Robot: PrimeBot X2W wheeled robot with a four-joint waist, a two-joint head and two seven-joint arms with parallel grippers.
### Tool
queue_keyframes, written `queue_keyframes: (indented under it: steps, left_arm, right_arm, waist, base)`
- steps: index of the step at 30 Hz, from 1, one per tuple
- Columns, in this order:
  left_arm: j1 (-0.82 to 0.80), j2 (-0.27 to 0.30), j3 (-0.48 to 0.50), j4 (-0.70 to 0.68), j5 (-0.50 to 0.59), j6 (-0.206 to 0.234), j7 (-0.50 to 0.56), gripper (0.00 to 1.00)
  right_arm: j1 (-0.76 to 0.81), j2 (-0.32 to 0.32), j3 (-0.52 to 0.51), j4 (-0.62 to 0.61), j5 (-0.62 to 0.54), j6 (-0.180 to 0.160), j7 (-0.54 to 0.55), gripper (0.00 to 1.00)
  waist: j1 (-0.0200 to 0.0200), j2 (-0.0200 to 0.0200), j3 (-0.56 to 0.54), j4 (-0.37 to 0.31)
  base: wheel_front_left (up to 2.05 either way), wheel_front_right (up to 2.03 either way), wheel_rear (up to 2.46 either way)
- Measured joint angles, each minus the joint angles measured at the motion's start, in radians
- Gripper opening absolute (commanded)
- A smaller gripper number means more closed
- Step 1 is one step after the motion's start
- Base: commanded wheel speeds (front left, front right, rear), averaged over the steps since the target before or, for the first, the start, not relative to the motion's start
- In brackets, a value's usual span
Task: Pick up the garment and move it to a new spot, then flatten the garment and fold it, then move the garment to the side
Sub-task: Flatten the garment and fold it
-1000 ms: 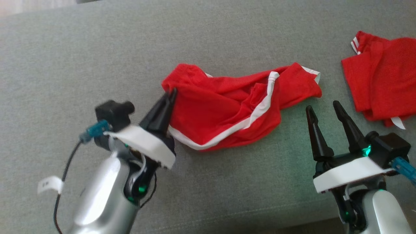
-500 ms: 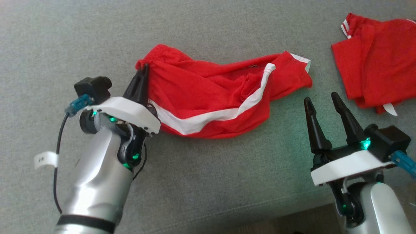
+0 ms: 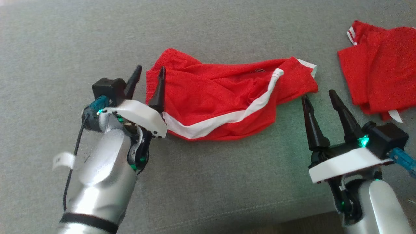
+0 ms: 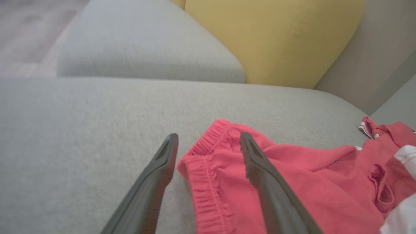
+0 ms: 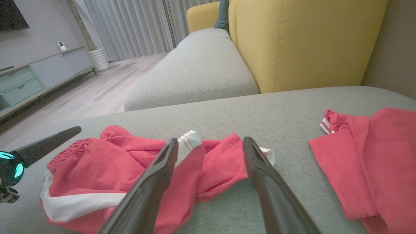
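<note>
The garment [image 3: 221, 94] is a pair of red shorts with a white side stripe, lying crumpled and stretched out sideways on the grey sofa seat [image 3: 227, 182]. My left gripper [image 3: 150, 68] is open at the elastic waistband on the shorts' left end. In the left wrist view the waistband [image 4: 201, 169] lies loose between the fingers of that gripper [image 4: 208, 136]. My right gripper [image 3: 318, 94] is open and empty, just short of the shorts' right leg end. The right wrist view shows that gripper [image 5: 211, 140] pointing at the white-trimmed hem of the shorts [image 5: 113, 165].
A second red garment [image 3: 380, 74] lies at the far right of the seat, also visible in the right wrist view [image 5: 373, 162]. A yellow backrest [image 5: 308, 42] rises behind the seat. The seat's front edge runs just below my arms.
My left gripper, shut on the waistband while drawing it leftward, has opened and let the waistband go. The right gripper has stayed open. The head camera shifted slightly.
</note>
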Motion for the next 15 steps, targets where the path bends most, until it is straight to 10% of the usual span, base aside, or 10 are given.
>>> queue_keyframes:
  steps: [15]
  left_arm:
    - [0.341,0.111,0.154,-0.492,0.159,0.141,-0.001,1.00]
  right_arm:
    - [-0.005,-0.027,-0.029,-0.005,-0.010,0.000,0.021,1.00]
  waist:
    - [0.0000,0.0000,-0.055,0.072]
  base:
    - [0.00,0.00,0.00]
